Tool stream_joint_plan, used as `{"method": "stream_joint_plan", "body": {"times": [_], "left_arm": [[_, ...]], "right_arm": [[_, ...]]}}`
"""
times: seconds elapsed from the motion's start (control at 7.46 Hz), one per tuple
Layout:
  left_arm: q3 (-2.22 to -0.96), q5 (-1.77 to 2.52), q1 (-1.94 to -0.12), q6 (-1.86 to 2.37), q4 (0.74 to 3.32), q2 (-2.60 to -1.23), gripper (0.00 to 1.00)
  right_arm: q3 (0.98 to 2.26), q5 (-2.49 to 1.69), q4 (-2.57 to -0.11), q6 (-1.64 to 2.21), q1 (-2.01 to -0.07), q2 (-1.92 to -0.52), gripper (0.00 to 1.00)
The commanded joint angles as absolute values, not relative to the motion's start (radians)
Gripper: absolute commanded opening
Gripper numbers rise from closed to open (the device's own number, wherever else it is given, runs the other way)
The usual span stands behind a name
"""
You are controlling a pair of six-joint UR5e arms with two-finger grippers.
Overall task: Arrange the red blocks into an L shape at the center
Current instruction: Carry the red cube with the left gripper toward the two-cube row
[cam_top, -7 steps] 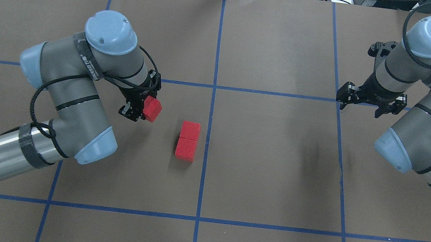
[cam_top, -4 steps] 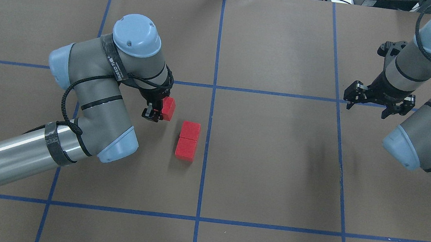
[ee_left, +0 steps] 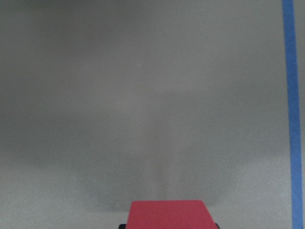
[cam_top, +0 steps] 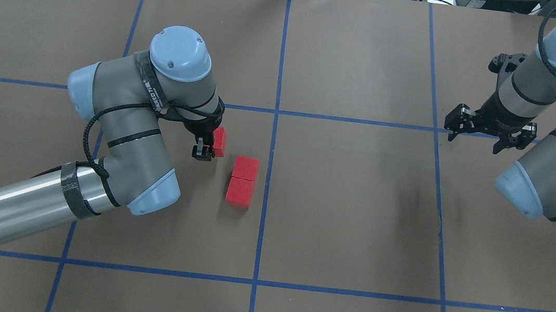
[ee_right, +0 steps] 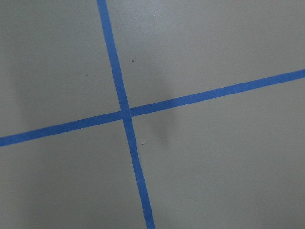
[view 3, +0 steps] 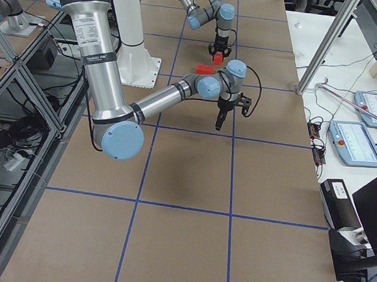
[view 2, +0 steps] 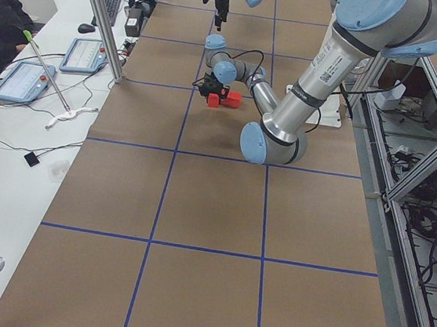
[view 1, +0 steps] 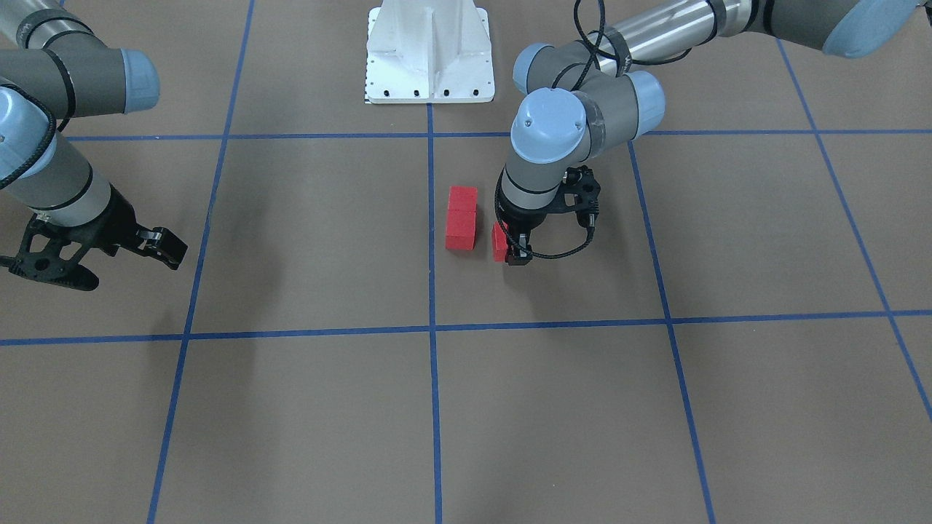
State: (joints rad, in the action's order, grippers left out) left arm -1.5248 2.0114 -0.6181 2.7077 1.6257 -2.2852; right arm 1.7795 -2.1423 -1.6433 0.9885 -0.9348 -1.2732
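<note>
Two red blocks lie touching in a short row on the brown surface, just left of the centre tape line; they also show in the front view. My left gripper is shut on the third red block and holds it close to the far end of the row, a small gap apart. In the front view that block sits beside the row. The left wrist view shows the held block at the bottom edge. My right gripper is open and empty, far right.
The white robot base stands at the near middle edge of the table. Blue tape lines divide the surface. The right wrist view shows only a tape crossing.
My left arm has carried the red block rightward toward the two-block row and lowered it. My right gripper has drawn back slightly to the right.
</note>
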Motion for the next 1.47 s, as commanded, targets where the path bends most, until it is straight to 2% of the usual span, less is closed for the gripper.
{"method": "stream_joint_plan", "body": {"times": [0.0,1.34], "left_arm": [[-1.522,2.002,-0.609,2.772,1.667,-2.283,0.0],[-1.514,1.999,-0.545,2.767,1.694,-2.272,0.0]], "right_arm": [[1.781,-2.143,-1.643,0.989,-0.934,-1.273,1.0],[1.782,-2.143,-1.643,0.991,-0.933,-1.275,1.0]]}}
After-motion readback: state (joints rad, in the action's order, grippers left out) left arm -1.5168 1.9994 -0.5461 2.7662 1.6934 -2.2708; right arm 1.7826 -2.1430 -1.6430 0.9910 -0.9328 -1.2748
